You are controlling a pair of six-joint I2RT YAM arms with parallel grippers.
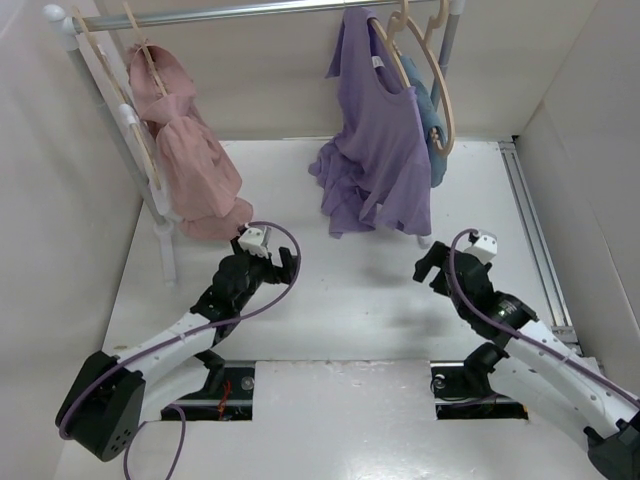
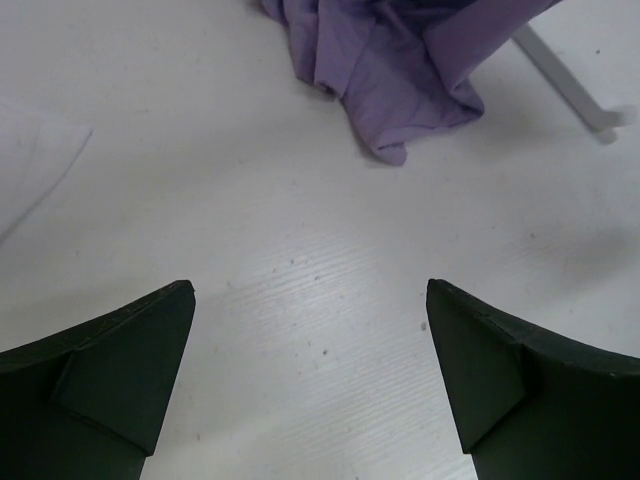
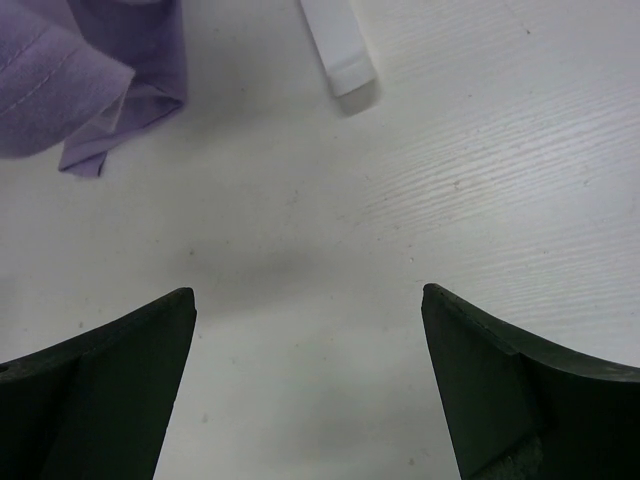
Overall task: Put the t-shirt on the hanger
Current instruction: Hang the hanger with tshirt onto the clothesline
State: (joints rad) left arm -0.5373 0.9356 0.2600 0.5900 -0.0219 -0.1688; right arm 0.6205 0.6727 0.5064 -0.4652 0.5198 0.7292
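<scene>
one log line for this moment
t-shirt: hung on hanger, hem on table | left tool: open, empty | right tool: open, empty

No text, brand, nr or sign I can read in any view. Only candidate: a small white neck tag (image 1: 378, 63) inside the t-shirt (image 1: 385, 150), slightly right of centre in the scene. It's too small & blurred, so I can't make out a single letter on it.
</scene>
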